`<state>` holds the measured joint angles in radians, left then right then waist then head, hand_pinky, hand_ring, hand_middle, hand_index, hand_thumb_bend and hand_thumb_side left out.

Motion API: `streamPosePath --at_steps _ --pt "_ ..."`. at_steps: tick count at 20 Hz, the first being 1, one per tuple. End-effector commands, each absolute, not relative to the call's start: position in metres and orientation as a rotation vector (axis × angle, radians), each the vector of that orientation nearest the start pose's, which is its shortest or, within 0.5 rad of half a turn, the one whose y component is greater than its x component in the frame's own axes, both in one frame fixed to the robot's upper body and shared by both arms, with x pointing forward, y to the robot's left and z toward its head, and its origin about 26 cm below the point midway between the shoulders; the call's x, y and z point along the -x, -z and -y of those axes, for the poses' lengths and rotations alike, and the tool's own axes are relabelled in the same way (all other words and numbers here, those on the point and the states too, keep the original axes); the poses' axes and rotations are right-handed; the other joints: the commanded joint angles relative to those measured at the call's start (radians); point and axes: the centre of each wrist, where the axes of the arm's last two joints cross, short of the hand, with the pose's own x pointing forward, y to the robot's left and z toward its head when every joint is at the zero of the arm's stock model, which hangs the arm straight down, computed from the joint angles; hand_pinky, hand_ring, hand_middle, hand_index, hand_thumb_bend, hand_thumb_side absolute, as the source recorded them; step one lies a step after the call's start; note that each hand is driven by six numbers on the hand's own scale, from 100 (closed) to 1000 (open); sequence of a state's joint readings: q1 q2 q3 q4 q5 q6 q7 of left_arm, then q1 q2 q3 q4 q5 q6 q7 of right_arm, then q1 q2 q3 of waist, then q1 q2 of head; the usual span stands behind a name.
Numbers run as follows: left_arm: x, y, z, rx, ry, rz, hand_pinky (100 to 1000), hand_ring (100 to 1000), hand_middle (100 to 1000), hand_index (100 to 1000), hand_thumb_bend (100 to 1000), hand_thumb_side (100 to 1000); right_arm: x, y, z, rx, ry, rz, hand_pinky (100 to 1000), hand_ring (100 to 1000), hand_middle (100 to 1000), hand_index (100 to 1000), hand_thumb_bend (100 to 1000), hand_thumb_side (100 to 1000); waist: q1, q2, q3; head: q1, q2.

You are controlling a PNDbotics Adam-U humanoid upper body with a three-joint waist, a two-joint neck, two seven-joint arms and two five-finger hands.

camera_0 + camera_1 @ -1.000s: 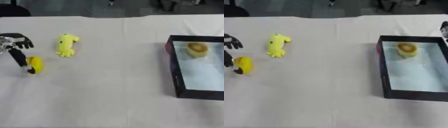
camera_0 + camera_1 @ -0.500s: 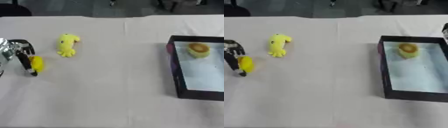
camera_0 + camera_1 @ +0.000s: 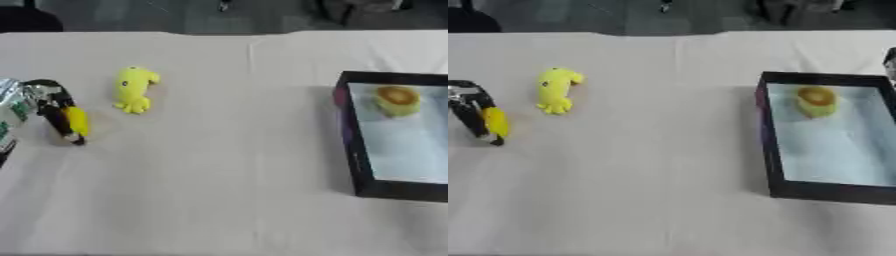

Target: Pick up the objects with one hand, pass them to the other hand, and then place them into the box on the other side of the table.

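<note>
A small yellow oblong object (image 3: 78,120) lies near the table's left edge. My left hand (image 3: 42,93) reaches in from the left, its black fingers (image 3: 59,118) curled down against the object and pinching it. A yellow plush toy (image 3: 133,88) lies on the cloth just right of the hand, untouched. The black box (image 3: 766,150) with a pale floor stands at the right and holds a yellow-orange round item (image 3: 815,99) in its far corner. Only a dark sliver of my right hand (image 3: 891,61) shows at the right edge, beyond the box.
A white cloth covers the table (image 3: 227,165), with a fold line running down its middle. Dark floor and chair legs show beyond the far edge. Open cloth lies between the plush toy and the box.
My left hand's fingers, spread above the small yellow object a second ago, have drawn in and closed against it. The plush toy and box have not moved.
</note>
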<state>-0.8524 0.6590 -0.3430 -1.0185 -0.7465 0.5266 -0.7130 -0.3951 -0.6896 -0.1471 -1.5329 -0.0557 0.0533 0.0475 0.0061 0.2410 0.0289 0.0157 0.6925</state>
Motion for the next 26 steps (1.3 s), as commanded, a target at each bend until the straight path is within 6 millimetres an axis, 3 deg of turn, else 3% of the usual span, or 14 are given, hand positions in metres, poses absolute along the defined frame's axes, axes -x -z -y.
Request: streamPosePath --at_steps 1,5,8,13,26 --pt "-0.452 -0.210 -0.328 -0.800 1.038 0.637 806 795 705 699 485 100 -0.346 -0.217 0.412 0.617 -0.407 1.876 1000 1000 1000 1000 100 404 -0.011 -0.029 0.000 0.004 0.001" --pt "-0.449 -0.220 -0.324 -0.824 1.072 0.627 794 783 686 640 492 100 -0.346 -0.218 0.412 0.620 -0.405 1.876 1000 1000 1000 1000 100 407 -0.008 -0.031 0.001 0.004 0.000" --pt "-0.446 -0.228 -0.321 -0.844 1.084 0.628 782 762 652 537 550 100 -0.345 -0.218 0.412 0.622 -0.403 1.876 1000 1000 1000 1000 100 407 -0.007 -0.032 0.001 0.004 -0.001" --pt "-0.438 -0.247 -0.311 -0.844 1.084 0.702 787 747 633 498 522 100 -0.345 -0.218 0.413 0.622 -0.401 1.876 1000 1000 1000 1000 100 409 -0.007 -0.033 0.002 0.001 0.001" --pt "-0.419 -0.274 -0.283 -0.754 1.089 0.882 787 702 590 463 311 100 -0.346 -0.222 0.411 0.607 -0.405 1.891 1000 1000 1000 1000 100 422 -0.008 -0.036 0.002 -0.004 0.002"
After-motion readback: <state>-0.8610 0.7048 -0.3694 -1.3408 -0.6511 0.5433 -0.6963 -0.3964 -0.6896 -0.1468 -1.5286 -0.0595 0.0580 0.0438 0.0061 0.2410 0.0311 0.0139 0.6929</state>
